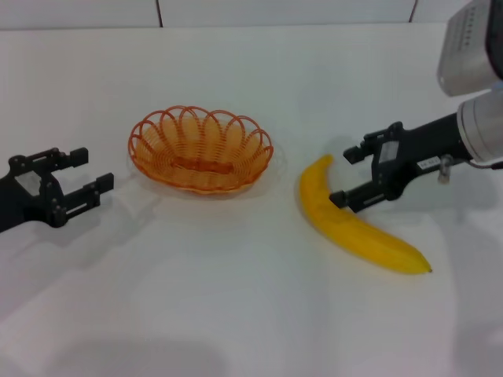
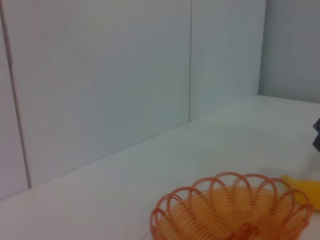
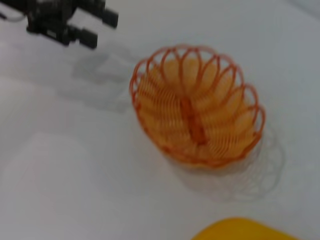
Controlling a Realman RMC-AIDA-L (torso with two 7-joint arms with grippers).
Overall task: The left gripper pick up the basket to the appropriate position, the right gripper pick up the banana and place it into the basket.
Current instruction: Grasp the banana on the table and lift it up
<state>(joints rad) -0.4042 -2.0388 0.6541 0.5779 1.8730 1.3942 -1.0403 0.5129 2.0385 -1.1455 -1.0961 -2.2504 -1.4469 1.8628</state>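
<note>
Bright yellow curved banana (image 1: 357, 228) near right gripper's (image 1: 343, 175) spread, empty fingers; left gripper (image 1: 88, 169) open too

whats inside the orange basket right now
Nothing: the basket holds only its own wire floor and central rib, with white table showing through the loops. The banana lies outside it, near the open fingers of the right gripper. The left gripper waits open, apart.
</note>
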